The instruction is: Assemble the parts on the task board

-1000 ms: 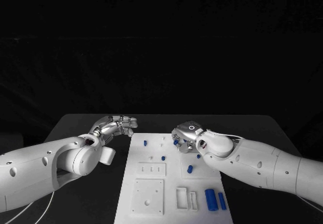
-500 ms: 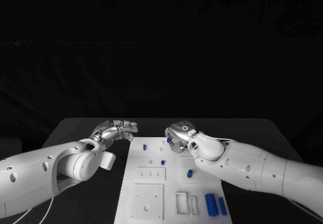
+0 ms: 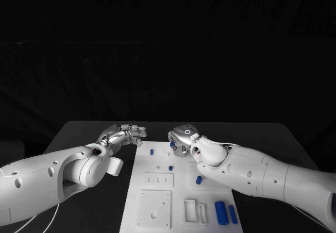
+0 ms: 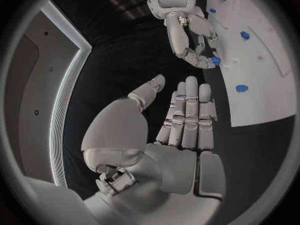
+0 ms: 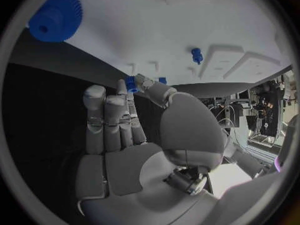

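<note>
A matte black table [image 3: 84,133] is seen beneath a dark, featureless background. On the middle of it lies the flat white rectangular task board [image 3: 178,194], smooth and rigid, with square and slotted recesses moulded into its near half.

Small glossy blue plastic parts are scattered over the board: two blue cylindrical pegs [image 3: 225,212] lying side by side near its near right corner, a short blue pin [image 3: 198,180] at mid-board, a smaller blue stud [image 3: 170,168] beside it, and another blue stud [image 3: 151,151] near the far left edge. In the right wrist view a blue toothed gear [image 5: 55,16] is seen on the board's edge.

The silver left hand [image 3: 125,135] is held over the table just beside the board's far left corner; its fingers are laid straight and close together, the thumb apart, and nothing is held.

The silver right hand [image 3: 183,141] is held above the far end of the board. A small blue part [image 5: 130,82] is pinched between its thumb and a fingertip, the other fingers being extended alongside.
</note>
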Tool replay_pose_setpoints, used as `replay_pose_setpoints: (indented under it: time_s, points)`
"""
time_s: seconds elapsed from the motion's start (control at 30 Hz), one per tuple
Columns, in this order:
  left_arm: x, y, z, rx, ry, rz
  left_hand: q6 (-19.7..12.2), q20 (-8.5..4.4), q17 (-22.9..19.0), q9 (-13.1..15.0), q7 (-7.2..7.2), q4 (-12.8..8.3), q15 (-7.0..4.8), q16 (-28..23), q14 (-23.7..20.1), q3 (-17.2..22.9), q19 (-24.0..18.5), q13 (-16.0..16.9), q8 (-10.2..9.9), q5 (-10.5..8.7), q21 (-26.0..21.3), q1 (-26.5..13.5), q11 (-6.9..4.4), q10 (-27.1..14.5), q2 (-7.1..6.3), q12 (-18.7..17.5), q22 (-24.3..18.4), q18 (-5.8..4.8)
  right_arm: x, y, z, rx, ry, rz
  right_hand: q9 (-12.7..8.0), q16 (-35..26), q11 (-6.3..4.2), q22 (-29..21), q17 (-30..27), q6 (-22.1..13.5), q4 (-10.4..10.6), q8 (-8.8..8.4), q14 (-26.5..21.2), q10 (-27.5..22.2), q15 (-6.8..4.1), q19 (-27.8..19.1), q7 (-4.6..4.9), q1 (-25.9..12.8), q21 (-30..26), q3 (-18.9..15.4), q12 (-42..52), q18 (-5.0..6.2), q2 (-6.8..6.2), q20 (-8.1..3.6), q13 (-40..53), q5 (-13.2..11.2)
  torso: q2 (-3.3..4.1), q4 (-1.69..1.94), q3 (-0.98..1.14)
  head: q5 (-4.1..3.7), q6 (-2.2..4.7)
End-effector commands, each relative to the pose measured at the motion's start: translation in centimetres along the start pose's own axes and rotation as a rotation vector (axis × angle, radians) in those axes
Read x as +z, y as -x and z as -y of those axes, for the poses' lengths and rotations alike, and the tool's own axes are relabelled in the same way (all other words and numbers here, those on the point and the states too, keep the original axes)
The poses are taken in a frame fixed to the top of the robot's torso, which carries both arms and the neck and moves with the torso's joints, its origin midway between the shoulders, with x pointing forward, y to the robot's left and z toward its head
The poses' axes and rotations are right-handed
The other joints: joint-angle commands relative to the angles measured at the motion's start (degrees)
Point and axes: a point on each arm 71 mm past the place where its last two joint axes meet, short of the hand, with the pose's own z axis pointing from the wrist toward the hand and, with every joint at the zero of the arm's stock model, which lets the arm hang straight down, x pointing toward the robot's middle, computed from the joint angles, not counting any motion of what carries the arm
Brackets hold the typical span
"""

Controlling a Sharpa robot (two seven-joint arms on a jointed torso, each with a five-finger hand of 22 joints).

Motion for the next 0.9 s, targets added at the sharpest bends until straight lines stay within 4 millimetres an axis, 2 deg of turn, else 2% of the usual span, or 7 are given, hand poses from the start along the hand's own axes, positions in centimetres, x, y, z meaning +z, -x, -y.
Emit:
replay_pose_setpoints:
  time_s: [0.03,0.27,0.67,0.9]
  points:
    - [0.06,-0.19,0.24,-0.001,-0.012,-0.013,0.2,0.0,-0.01,-0.06,0.17,0.1,0.08,-0.39,-0.43,0.34,-0.43,-0.07,-0.3,-0.02,0.4,-0.65,-0.06,-0.37,0.0,-0.31,1.05,0.67,0.11,-0.09,0.08,-0.022,-0.002,-0.003,0.77,0.3,-0.01,1.16,-0.05,0.74,0.06,0.3,-0.43,0.31,-0.94,0.21,-0.14,0.27,0.4,0.31,0.18,5.02,-0.5,-0.73,0.09,0.15,0.29,0.19,-0.08,0.04,-0.05]
    - [0.12,-0.28,0.25,-0.001,-0.012,-0.015,0.2,0.01,-0.01,-0.07,0.17,0.08,0.08,-0.39,-0.44,0.34,-0.44,-0.06,-0.3,-0.02,0.41,-0.64,-0.06,-0.36,-0.01,-0.32,1.05,0.67,0.36,-0.2,-0.25,-0.023,0.008,-0.015,0.77,0.32,-0.01,1.15,-0.07,0.73,0.11,0.29,-0.44,0.31,-0.94,0.19,-0.14,0.27,0.43,0.34,0.16,5.02,-0.54,-0.74,0.1,0.14,0.65,0.36,-0.25,-0.1,-0.11]
    - [0.26,-0.42,0.23,-0.002,-0.01,-0.02,0.19,0.02,0.0,-0.08,0.18,0.08,0.09,-0.4,-0.44,0.35,-0.45,-0.06,-0.3,-0.02,0.44,-0.67,-0.05,-0.36,-0.01,-0.36,1.05,0.68,0.52,-0.37,-0.46,-0.018,0.012,-0.035,0.77,0.37,0.01,1.13,-0.14,0.67,0.23,0.25,-0.47,0.3,-0.92,0.13,-0.11,0.25,0.49,0.41,0.07,5.02,-0.55,-0.74,0.11,0.14,1.02,0.53,-0.36,-0.64,-0.31]
    - [0.39,-0.54,0.22,-0.002,-0.009,-0.022,0.17,0.02,0.0,-0.09,0.19,0.07,0.1,-0.42,-0.46,0.34,-0.47,-0.06,-0.3,-0.03,0.44,-0.69,-0.04,-0.38,-0.04,-0.39,1.05,0.68,0.58,-0.5,-0.38,-0.022,0.009,-0.05,0.77,0.39,0.01,1.13,-0.17,0.64,0.24,0.23,-0.49,0.28,-0.92,0.1,-0.1,0.25,0.51,0.42,0.04,5.02,-0.59,-0.74,0.11,0.14,1.15,0.42,-0.33,-0.21,-0.28]
